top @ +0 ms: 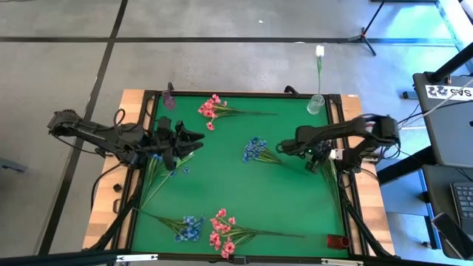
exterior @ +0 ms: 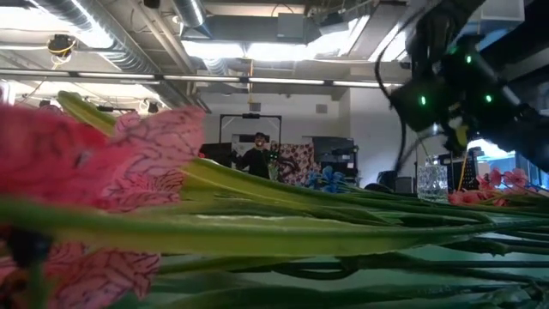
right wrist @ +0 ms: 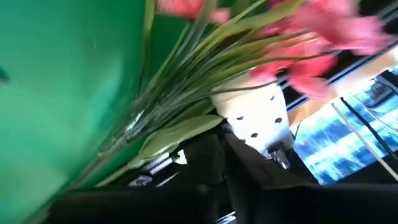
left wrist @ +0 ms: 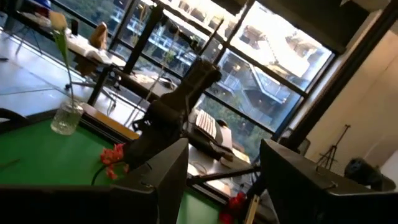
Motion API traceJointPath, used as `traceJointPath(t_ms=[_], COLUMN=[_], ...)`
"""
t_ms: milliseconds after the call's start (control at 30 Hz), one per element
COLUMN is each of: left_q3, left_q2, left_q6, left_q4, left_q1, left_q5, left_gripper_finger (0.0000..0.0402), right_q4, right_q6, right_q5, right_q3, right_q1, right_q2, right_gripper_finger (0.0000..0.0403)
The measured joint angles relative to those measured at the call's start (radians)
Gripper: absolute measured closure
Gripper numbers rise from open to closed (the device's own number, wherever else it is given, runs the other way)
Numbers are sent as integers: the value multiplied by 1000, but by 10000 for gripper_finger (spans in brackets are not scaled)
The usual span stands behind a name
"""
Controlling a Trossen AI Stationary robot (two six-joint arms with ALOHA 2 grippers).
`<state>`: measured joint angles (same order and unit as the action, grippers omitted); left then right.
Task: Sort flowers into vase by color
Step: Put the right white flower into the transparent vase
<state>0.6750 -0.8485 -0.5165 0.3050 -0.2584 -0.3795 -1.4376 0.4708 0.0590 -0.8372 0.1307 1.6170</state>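
Note:
Flower sprays lie on the green mat (top: pixel 295 199): pink blooms (top: pixel 211 109) at the far side, blue blooms (top: pixel 255 150) in the middle, and blue (top: pixel 191 227) and pink (top: pixel 222 235) near the front edge. A white bud (top: pixel 320 52) stands in the clear vase (top: pixel 316 103) at the far right. My right gripper (right wrist: pixel 217 158) is shut and points steeply down over green stems (right wrist: pixel 161 93) with pink blooms (right wrist: pixel 323 37) at the mat's right edge. My left gripper (left wrist: pixel 224 186) hovers open and level over the mat's left side (top: pixel 188 137), with nothing between its fingers. My right gripper is shut right beside a leaf (right wrist: pixel 180 134) and the bundle of green stems, coming from above at a slant. The view is blurred and the fingers hide the spot. I cannot tell whether it holds a stem or only touches it.
A dark purple vase (top: pixel 169 98) stands at the far left corner and a red one (top: pixel 338 241) at the near right corner. Loose green stems (top: pixel 159 170) lie under my left arm. A white part of my right arm (right wrist: pixel 261 118) sits by the pink blooms. The mat's middle right has free room.

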Motion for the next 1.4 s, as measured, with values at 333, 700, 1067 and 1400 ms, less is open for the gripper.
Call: traceJointPath(t_ms=[333,700,1067,1400], left_q3=[0,0,0,0], left_q2=[-83,-94,-94,-97], left_q6=[12,2,2,21], left_q4=[0,8,10,-6], left_q1=[-10,-6,-7,-5], left_q5=[-120,-129,-128,-127], left_gripper_finger=[208,208,208,208], right_q4=[120,276,38,65], right_q6=[-53,83,101,18], right_q5=[-62,-162,-36,0], right_q3=[86,-74,-87,85], right_q1=[-25,-207,-213,-167], right_q2=[99,75,54,112], right_gripper_finger=[399,397,401,402])
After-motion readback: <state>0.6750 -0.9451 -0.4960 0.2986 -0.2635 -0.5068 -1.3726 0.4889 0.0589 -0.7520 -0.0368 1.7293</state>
